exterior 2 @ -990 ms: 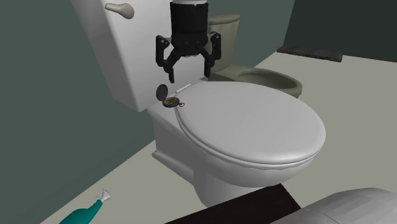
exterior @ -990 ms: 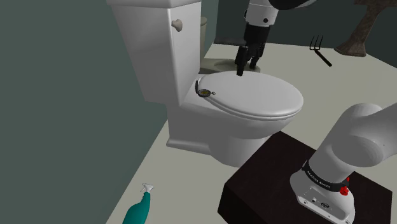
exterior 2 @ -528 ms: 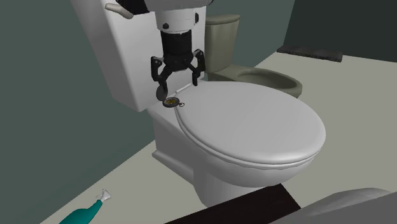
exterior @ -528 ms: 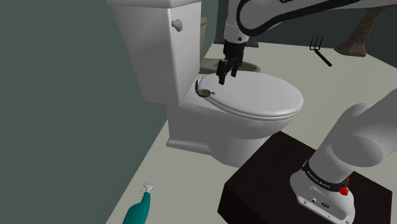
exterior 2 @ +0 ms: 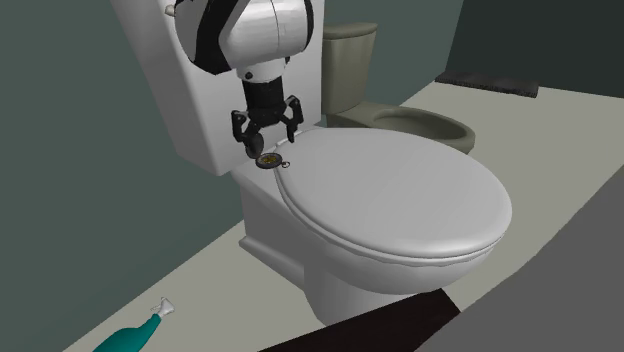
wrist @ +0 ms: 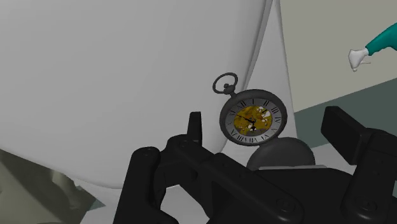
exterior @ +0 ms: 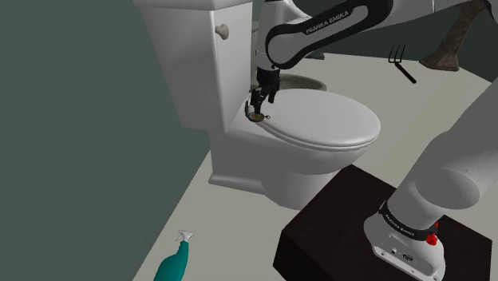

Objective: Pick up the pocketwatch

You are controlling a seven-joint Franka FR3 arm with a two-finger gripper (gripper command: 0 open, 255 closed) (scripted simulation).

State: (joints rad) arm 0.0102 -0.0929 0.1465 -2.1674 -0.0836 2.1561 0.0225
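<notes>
In the shoulder view I read FRANKA EMIKA on the arm point(exterior: 327, 25). My tool point(exterior: 258, 104) hangs just over the pocketwatch point(exterior: 256, 116), mid-frame on the white toilet point(exterior: 239, 156) at the lid's back corner. In the second exterior view, upper left of centre, the tool point(exterior 2: 266, 140) stands open above the pocketwatch point(exterior 2: 268, 159). In the wrist view the pocketwatch point(wrist: 253, 119), its dial in Roman numerals, lies between the spread fingers point(wrist: 194, 127), untouched.
</notes>
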